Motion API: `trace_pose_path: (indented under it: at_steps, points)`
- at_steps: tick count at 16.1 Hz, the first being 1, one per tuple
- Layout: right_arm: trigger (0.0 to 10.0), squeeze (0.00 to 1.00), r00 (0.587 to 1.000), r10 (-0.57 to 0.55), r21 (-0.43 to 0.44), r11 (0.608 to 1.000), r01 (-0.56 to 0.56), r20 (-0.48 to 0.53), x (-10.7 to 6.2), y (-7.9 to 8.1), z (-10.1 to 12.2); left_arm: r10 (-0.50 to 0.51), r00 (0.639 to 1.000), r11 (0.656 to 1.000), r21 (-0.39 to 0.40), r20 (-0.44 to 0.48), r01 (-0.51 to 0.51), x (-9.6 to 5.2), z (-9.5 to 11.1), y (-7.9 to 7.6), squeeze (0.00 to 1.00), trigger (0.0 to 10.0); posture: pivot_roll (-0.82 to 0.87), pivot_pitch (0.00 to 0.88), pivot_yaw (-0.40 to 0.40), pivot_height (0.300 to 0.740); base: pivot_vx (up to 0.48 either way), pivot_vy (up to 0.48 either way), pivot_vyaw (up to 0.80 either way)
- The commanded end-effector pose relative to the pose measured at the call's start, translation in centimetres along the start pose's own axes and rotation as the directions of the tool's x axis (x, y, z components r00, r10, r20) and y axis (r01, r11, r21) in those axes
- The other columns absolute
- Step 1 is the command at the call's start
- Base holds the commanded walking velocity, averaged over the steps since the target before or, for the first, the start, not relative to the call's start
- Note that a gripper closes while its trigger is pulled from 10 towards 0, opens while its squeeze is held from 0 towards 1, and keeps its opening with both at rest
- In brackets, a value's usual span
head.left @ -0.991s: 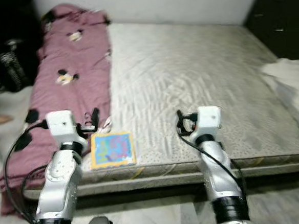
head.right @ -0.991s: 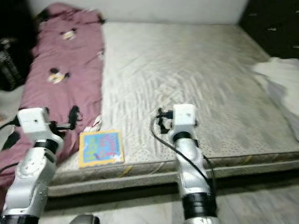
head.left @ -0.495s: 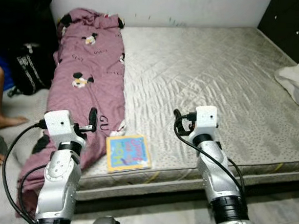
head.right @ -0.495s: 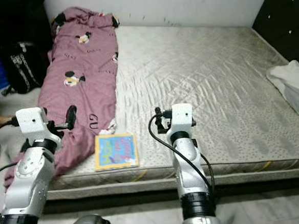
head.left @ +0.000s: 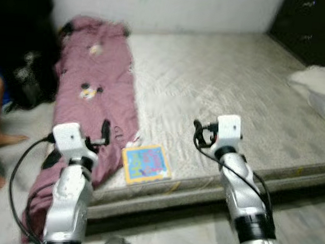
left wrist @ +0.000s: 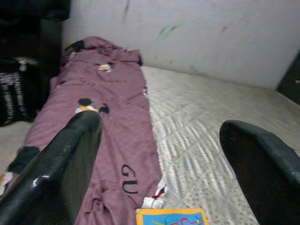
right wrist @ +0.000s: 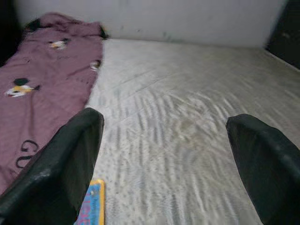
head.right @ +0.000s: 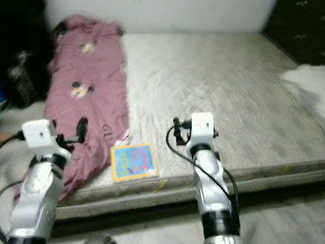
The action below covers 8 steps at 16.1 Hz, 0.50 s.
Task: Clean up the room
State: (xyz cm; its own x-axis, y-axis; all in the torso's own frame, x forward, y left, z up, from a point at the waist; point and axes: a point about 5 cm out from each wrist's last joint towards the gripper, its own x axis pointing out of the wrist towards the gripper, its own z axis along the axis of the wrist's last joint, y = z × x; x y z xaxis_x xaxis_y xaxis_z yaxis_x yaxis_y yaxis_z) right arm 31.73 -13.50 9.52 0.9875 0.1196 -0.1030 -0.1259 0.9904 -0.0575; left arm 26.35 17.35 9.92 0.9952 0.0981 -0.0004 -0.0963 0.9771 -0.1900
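Maroon cartoon-print blanket [head.left: 94, 95] lay lengthwise along the left side of the bare grey quilted mattress [head.left: 232, 88], its lower end hanging over the edge. Small colourful square picture book [head.left: 144, 162] rested flat by the near edge, just beside the blanket. Left gripper [left wrist: 164, 154] and right gripper [right wrist: 164, 154] hovered above the mattress, fingers spread wide, holding nothing. Views blurred.

A colourful book [head.right: 134, 161] lies on the mattress [head.right: 231, 99] edge (beside a maroon blanket [head.right: 86, 100]).
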Motion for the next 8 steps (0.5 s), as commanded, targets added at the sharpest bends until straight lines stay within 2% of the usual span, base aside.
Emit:
trace_pose_path:
  at_steps: [1, 4, 8]
  points:
    - [10.0, 0.0, 1.0, 0.016, 0.0, 1.0, -0.016, 0.012, 0.2, 0.13, 0.35, -0.004, 1.0, 1.0, -0.001, 0.012, 0.004, 0.13, 0.27, -0.22, 0.0, 10.0, 0.04, 0.0, -0.004, 0.74, 0.0, 0.0, 0.54]
    - [10.0, 0.0, 1.0, 0.021, -0.004, 1.0, -0.021, 0.011, 0.31, 0.22, 0.37, 0.0, 1.0, 1.0, -0.006, 0.023, 0.0, 0.19, 0.39, -0.11, 0.0, 10.0, 0.04, 0.0, -0.007, 0.74, 0.0, 0.0, 0.8]
    - [10.0, 0.0, 1.0, 0.024, 0.0, 1.0, -0.024, 0.004, 0.43, 0.21, 0.32, 0.009, 1.0, 1.0, -0.018, 0.019, -0.009, 0.26, 0.32, 0.04, 0.0, 10.0, 0.04, 0.0, -0.007, 0.74, 0.061, 0.401, 0.0]
